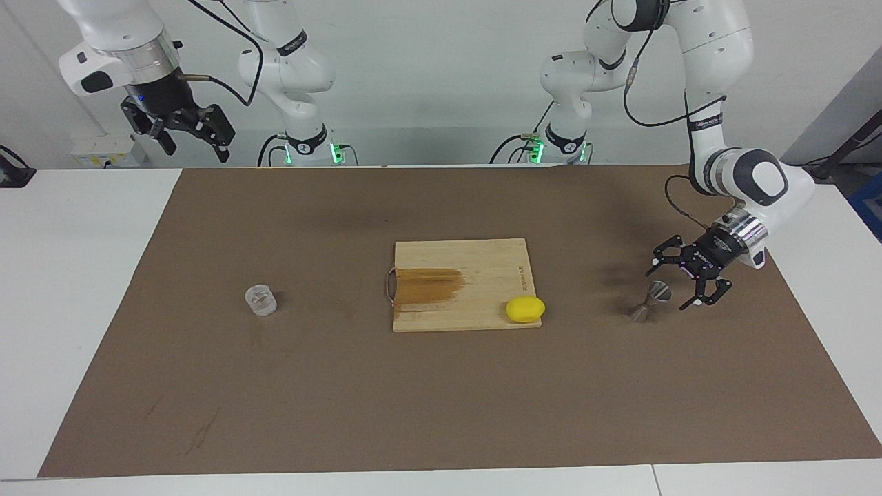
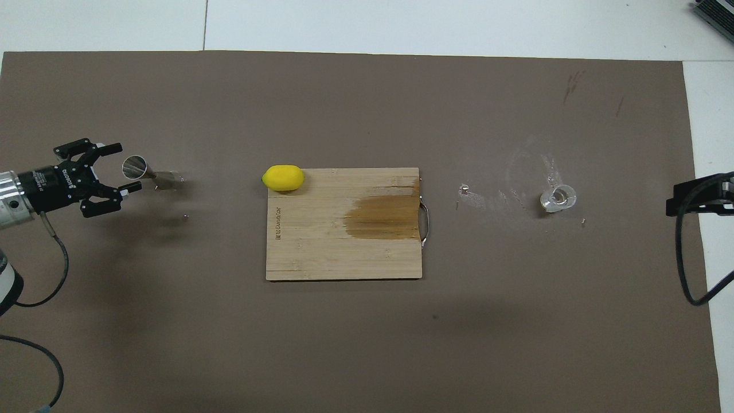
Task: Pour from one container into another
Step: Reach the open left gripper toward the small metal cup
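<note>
- The jigger (image 1: 650,301) stands upright on the brown mat (image 1: 441,399), toward the left arm's end of the table (image 1: 76,275). It is hourglass-shaped, of silver-grey metal.
- The left gripper (image 1: 678,282) is low over the mat, just beside the jigger's upper cone. Its fingers are spread apart and hold nothing. One fingertip (image 2: 133,186) and the other lie on either side of the cone's rim in the overhead view; whether they touch the metal cannot be told.
- The left gripper points sideways along the table, toward the board.
- The glass cup (image 1: 261,300) stands upright on the mat toward the right arm's end, well apart from the jigger. Pale smears mark the mat near it in the overhead view.
- The cutting board (image 1: 462,275) lies flat between jigger and cup, at mid-table. A dark stain covers part of it on the cup's side, beside a metal handle (image 2: 425,225).
- The lemon (image 1: 525,308) rests on the board's corner farthest from the robots, on the jigger's side.
- The right gripper (image 1: 194,143) waits high above the right arm's end of the table, about midway between front and back. Its fingers are spread and empty.
</note>
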Motion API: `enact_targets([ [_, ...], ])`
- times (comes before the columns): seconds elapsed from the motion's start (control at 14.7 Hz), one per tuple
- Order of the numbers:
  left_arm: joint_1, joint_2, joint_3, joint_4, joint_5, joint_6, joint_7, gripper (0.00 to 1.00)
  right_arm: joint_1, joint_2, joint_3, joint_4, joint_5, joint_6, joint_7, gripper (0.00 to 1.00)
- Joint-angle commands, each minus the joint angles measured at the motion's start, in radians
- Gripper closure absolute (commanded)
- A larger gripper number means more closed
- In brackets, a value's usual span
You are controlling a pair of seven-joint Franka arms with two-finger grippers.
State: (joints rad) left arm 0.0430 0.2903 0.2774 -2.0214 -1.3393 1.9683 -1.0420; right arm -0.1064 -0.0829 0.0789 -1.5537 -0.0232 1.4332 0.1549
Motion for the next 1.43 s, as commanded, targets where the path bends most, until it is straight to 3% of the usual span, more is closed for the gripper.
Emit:
enact_targets([
  [0.0, -0.015, 0.01, 0.008, 0.001, -0.021, 0.034, 0.0, 0.03, -0.007, -0.023, 0.001, -0.022, 0.008, -0.005, -0.02, 0.0],
  [0.61, -0.035, 0.009, 0.002, -0.014, -0.057, 0.066, 0.014, 0.08, -0.007, -0.023, 0.001, -0.022, 0.008, -0.005, -0.02, 0.0],
  [0.88, -0.035, 0.009, 0.002, -0.019, -0.063, 0.076, 0.013, 0.19, -0.007, -0.023, 0.001, -0.022, 0.009, -0.005, -0.02, 0.0],
  [1.22, -0.032, 0.004, 0.002, -0.025, -0.063, 0.08, 0.011, 0.21, -0.007, -0.023, 0.001, -0.022, 0.008, -0.005, -0.02, 0.0],
  [1.36, -0.034, 0.004, 0.0, -0.03, -0.063, 0.08, 0.011, 0.37, -0.007, -0.023, 0.001, -0.022, 0.008, -0.007, -0.02, 0.0],
])
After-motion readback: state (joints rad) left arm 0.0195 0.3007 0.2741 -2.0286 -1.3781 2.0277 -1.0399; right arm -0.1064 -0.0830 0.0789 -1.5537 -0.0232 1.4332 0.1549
